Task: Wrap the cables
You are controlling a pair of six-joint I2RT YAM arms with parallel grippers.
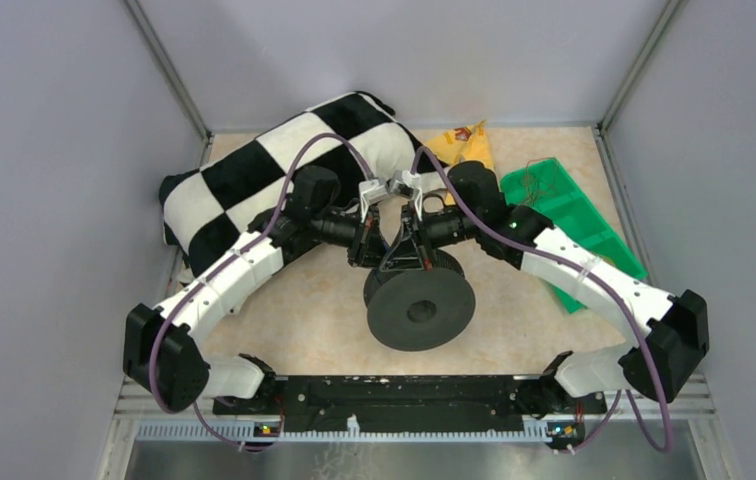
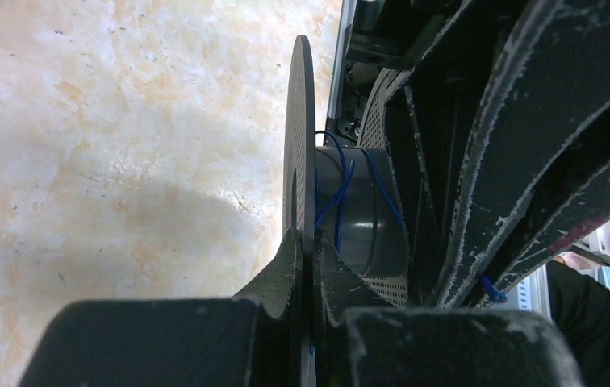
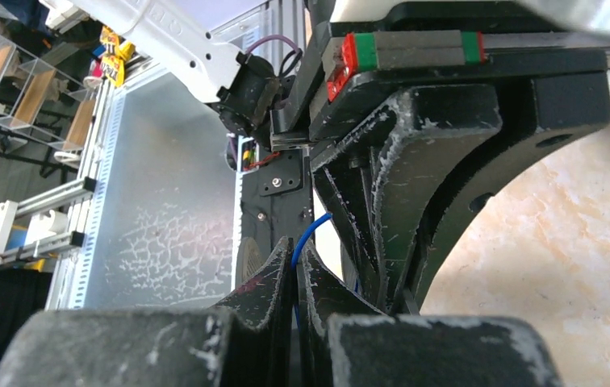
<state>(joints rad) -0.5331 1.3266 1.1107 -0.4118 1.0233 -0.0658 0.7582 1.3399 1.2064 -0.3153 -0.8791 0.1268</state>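
Cable (image 2: 336, 189), thin and blue, loops loosely round the hub of the dark grey spool (image 1: 421, 310) at the middle of the counter (image 1: 299, 320). Both my arms bend inward, wrists meeting above it. My left jaws clench the spool's flange, and my right jaws pinch the cable.

You see your left gripper (image 2: 308, 246) pinched edge-on onto the thin flange of the dark spool (image 2: 299, 121). Thin blue cables (image 2: 340, 184) cross loosely over its grey hub (image 2: 370, 234), just behind the flange. Pale marbled table (image 2: 108, 145) fills the left; scuffed black bars (image 2: 520, 137) crowd the right
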